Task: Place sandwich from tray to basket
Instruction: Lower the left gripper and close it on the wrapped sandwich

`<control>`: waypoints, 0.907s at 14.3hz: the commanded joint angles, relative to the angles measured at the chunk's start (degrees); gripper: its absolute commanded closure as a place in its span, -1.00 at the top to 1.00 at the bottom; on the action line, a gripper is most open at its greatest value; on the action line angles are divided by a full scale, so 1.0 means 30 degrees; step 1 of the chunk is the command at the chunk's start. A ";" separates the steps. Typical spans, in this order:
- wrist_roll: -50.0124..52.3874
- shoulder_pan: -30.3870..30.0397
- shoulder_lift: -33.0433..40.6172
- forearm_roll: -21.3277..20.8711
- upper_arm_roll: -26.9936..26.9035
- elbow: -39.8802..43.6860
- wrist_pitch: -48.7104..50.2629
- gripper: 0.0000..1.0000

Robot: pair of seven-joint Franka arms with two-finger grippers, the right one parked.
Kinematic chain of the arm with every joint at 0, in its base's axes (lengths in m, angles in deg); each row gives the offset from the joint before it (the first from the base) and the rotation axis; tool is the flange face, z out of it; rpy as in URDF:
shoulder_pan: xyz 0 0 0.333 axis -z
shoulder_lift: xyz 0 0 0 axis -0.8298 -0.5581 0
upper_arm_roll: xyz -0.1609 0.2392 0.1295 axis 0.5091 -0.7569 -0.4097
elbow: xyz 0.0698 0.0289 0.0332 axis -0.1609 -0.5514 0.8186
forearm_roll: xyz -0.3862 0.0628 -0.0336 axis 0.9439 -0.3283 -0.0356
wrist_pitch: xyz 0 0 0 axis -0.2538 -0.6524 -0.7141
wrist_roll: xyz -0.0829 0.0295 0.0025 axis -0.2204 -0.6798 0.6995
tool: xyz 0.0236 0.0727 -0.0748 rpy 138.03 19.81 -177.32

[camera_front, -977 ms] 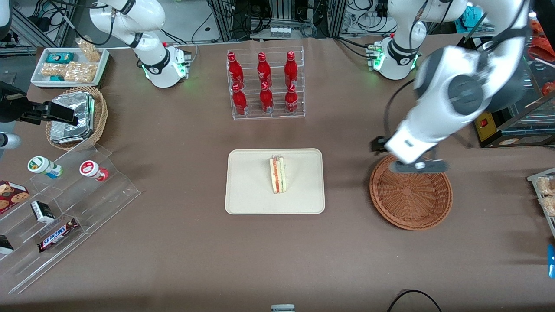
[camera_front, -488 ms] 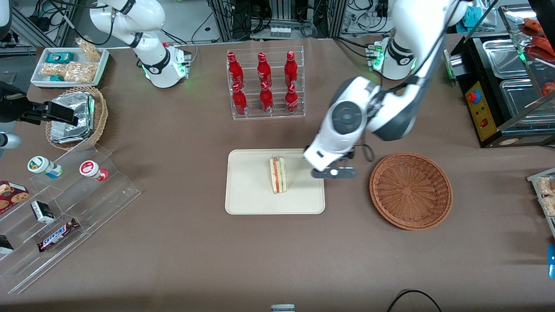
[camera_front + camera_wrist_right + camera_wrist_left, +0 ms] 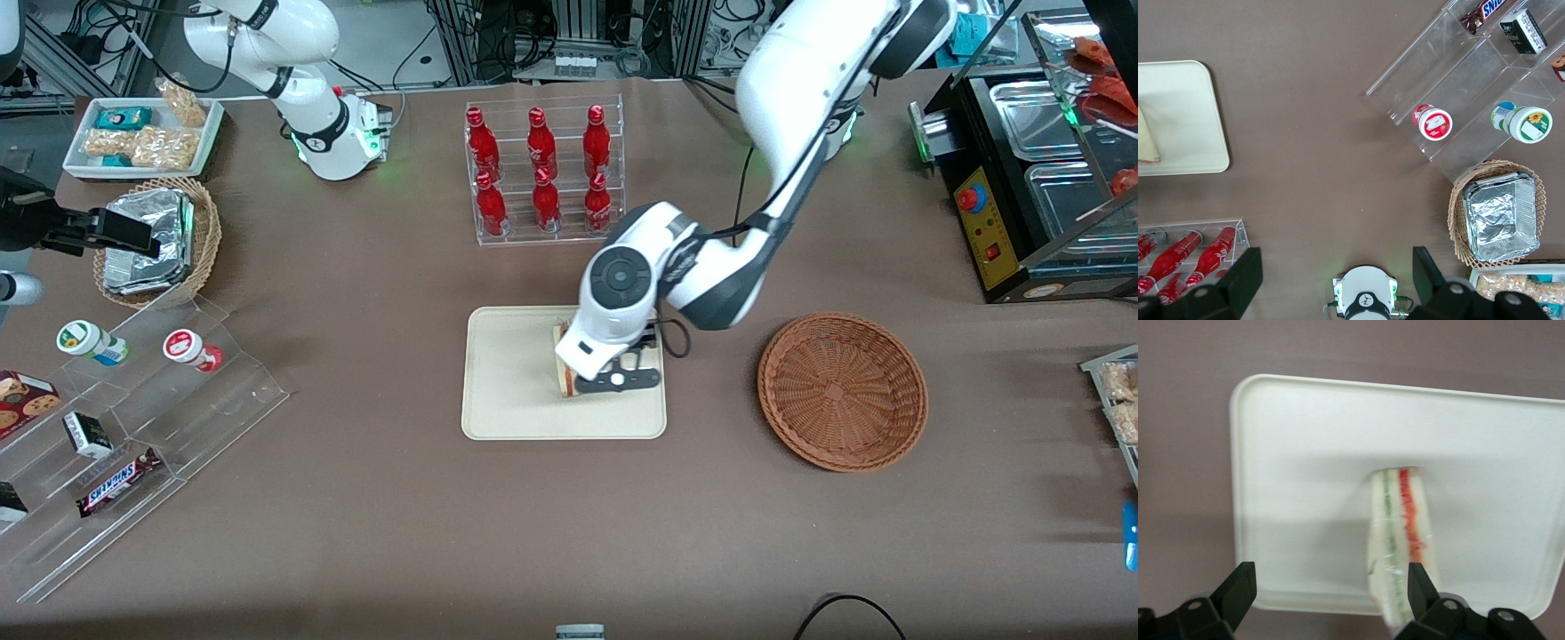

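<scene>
The working gripper [image 3: 617,378] is over the cream tray [image 3: 508,382], partly covering the sandwich [image 3: 564,380] that lies on it. In the left wrist view the gripper [image 3: 1333,568] is open, with part of the sandwich between its fingers. One finger overlaps the wrapped sandwich [image 3: 1386,527] in that view; contact cannot be told. The round wicker basket [image 3: 840,391] stands beside the tray, toward the working arm's end, and holds nothing. The right wrist view also catches part of the sandwich [image 3: 1146,141].
A clear rack of red bottles [image 3: 544,213] is farther from the front camera than the tray. A black oven [image 3: 1022,178] stands at the working arm's end. Toward the parked arm's end are a stepped clear shelf [image 3: 178,427] and a basket with foil packages [image 3: 209,231].
The working arm has swung from over the basket to over the tray, toward the parked arm's end, and its gripper now partly covers the sandwich. Tray and basket have stayed put.
</scene>
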 commanded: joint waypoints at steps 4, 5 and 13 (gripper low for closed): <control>0.2162 0.1876 -0.1512 -0.1015 -0.0282 0.0673 -0.1642 1.00; 0.2599 0.1935 -0.1659 -0.0900 -0.0282 0.0673 -0.1642 1.00; 0.6139 0.1936 -0.2598 -0.0840 -0.0282 0.0205 -0.1642 0.07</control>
